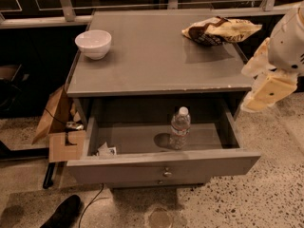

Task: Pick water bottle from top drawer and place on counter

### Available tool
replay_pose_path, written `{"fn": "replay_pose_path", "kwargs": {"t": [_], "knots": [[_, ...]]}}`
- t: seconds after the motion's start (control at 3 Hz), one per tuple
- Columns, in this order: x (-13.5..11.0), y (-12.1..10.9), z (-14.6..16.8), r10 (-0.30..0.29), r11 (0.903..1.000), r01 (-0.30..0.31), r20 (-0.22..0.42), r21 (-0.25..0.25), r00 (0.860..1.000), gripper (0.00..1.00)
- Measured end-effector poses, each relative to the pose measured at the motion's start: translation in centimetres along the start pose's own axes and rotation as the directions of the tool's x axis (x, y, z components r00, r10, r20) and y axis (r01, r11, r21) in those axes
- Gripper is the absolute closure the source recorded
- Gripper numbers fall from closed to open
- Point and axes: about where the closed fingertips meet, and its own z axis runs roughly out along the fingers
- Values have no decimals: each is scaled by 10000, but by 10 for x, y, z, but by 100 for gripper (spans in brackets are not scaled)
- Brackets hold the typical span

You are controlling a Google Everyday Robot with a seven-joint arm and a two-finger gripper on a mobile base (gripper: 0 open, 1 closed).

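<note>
The gripper [264, 84], open or closed I cannot tell, hangs off the right edge of the counter [156, 65], well apart from the water bottle [180, 128] standing upright in the open top drawer [161, 165], so grasping and placing both remain.

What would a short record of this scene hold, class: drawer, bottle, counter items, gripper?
top drawer: pulled open
water bottle: upright inside the drawer, right of centre, cap on
counter: holds a white bowl at back left and a snack bag at back right
gripper: beside the cabinet's right edge, apart from the bottle
</note>
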Motion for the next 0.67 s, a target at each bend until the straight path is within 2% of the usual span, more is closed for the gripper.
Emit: {"fn": "replay_pose_path", "kwargs": {"t": [0.33, 0.67], "knots": [[-10, 12, 22, 400, 9991, -409, 944, 77, 9947, 65], [-16, 23, 55, 870, 9960, -894, 1891, 45, 9781, 89]]}}
